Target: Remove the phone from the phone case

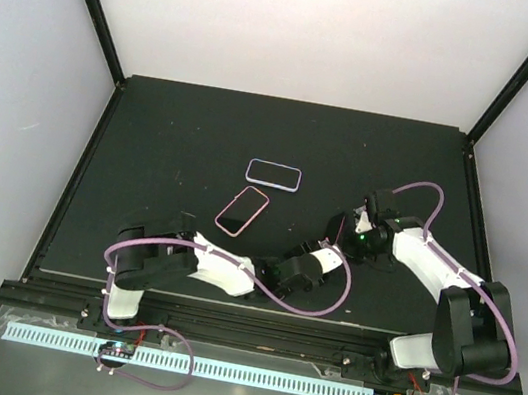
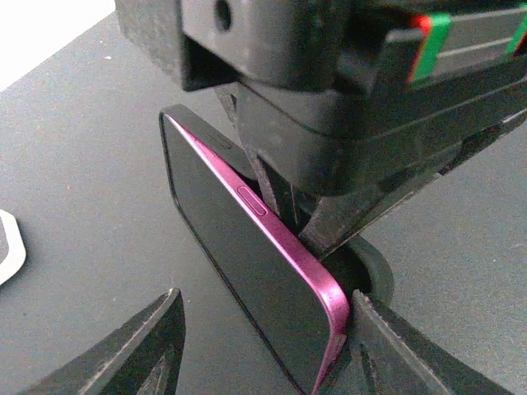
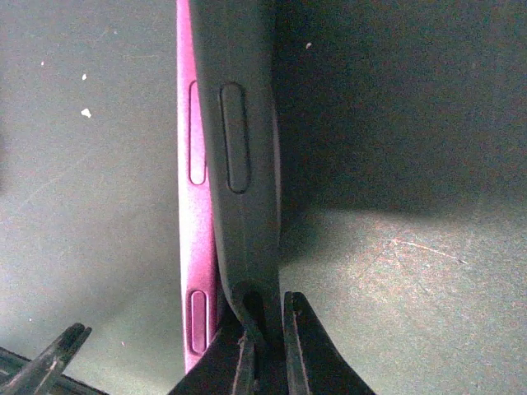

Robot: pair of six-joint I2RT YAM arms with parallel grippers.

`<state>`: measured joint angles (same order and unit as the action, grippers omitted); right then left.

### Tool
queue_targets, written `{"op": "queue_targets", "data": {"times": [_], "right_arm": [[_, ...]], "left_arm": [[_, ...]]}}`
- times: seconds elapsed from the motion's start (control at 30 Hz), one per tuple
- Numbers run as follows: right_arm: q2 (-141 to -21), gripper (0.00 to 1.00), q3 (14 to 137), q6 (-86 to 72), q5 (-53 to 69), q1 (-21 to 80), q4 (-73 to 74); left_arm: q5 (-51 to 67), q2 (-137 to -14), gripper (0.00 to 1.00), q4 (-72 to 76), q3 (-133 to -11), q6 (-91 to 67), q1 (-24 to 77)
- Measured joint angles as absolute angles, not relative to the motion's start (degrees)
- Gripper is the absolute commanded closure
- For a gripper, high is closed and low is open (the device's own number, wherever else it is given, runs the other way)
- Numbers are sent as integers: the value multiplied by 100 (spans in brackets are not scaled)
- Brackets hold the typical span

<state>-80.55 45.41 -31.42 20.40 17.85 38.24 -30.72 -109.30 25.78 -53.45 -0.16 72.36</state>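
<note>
Setting: a dark worktop (image 1: 172, 142) seen from above, with two robot arms reaching in from its near edge and meeting right of centre.
Phone: a phone (image 2: 247, 271) with a dark screen and a magenta frame, turned up on one long edge between the two tools, side buttons showing.
Case: a dark grey case (image 3: 239, 148) on the phone's back, its moulded button cover just beside the phone's own button.
Right tool: the right tool (image 3: 265, 317) is closed tight, pinching the case's wall at one end.
Left tool: the left tool (image 2: 265, 295) is partly spread and straddles the phone's lower corner. One finger sits just beside the magenta frame and the other stands apart from the screen, so it grips nothing.
Contact with worktop: cannot tell whether the phone's lower edge rests on it.
Elsewhere: a pink-rimmed phone (image 1: 241, 211) lies flat near the centre. Just beyond it is a pale-rimmed phone or case (image 1: 274, 174), also flat. Both are left of the tools.
</note>
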Motion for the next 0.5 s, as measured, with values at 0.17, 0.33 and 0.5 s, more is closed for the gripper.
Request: {"op": "queue_targets", "data": {"times": [0.17, 0.33, 0.5], "right_arm": [[-7990, 99, 4541, -3035, 2158, 1728, 3830], [-7900, 99, 4543, -2985, 2338, 1721, 3717], [-7859, 99, 4580, -2958, 2469, 1726, 3581]], "left_arm": [[-3339, -11006, 57, 2580, -5457, 154, 7269], [-3592, -11041, 78, 2589, -5518, 172, 7288], [-3708, -11032, 95, 2644, -5516, 58, 7286]]}}
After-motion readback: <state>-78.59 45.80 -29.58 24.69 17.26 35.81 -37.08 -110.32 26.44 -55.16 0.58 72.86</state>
